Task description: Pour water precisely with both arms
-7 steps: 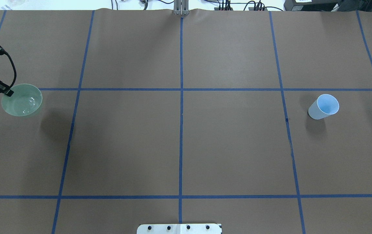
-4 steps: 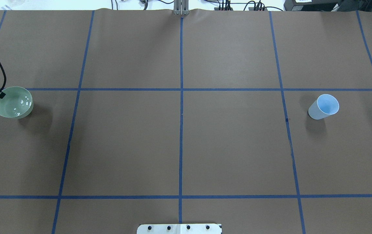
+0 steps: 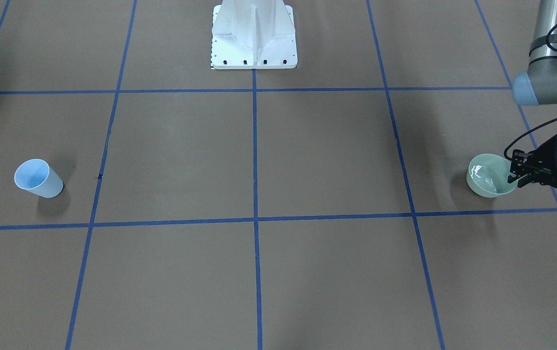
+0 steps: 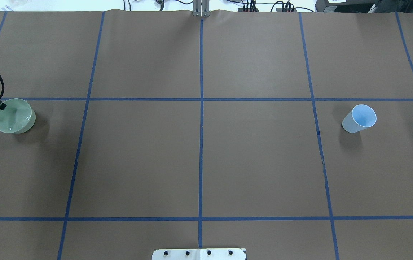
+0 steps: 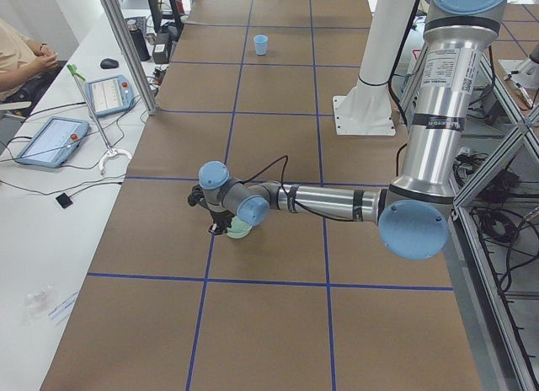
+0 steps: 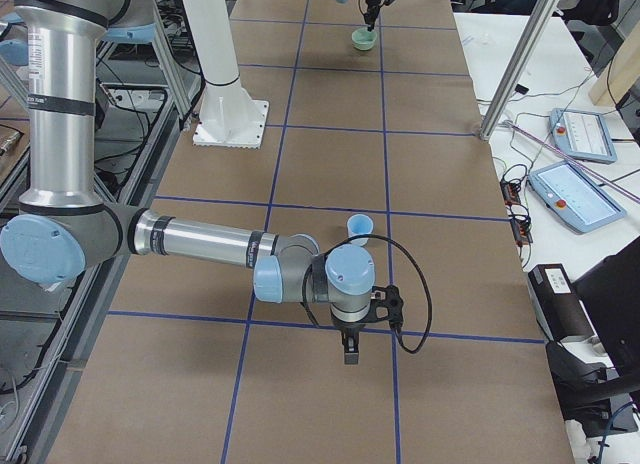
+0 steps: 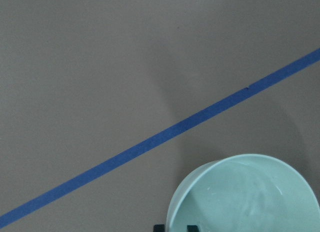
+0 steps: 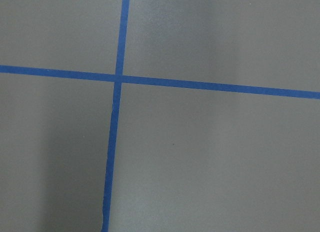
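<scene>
A pale green bowl (image 4: 14,115) sits low at the table's far left, and light (image 4: 18,119) glints inside it. My left gripper (image 4: 0,105) is opening at the bowl's rim. The front-facing view shows the fingers at the bowl's rim. In the left wrist view the fingertips (image 7: 159,227) straddle the bowl's rim (image 7: 247,194). I cannot tell whether the bowl touches the table. A light blue cup (image 4: 360,118) stands upright at the right. My right gripper (image 6: 351,356) shows in the exterior right view, hanging over bare table near the cup (image 6: 358,227). I cannot tell whether it is open.
The white pedestal base (image 3: 254,36) stands at the table's middle on the robot's side. Blue tape lines (image 4: 201,99) grid the brown table. Tablets (image 5: 50,140) and a seated operator (image 5: 21,58) are beside the table's far edge.
My left gripper has carried the bowl left and lower. The bowl looks smaller and its shadow has closed in beside it. The cup has not moved.
</scene>
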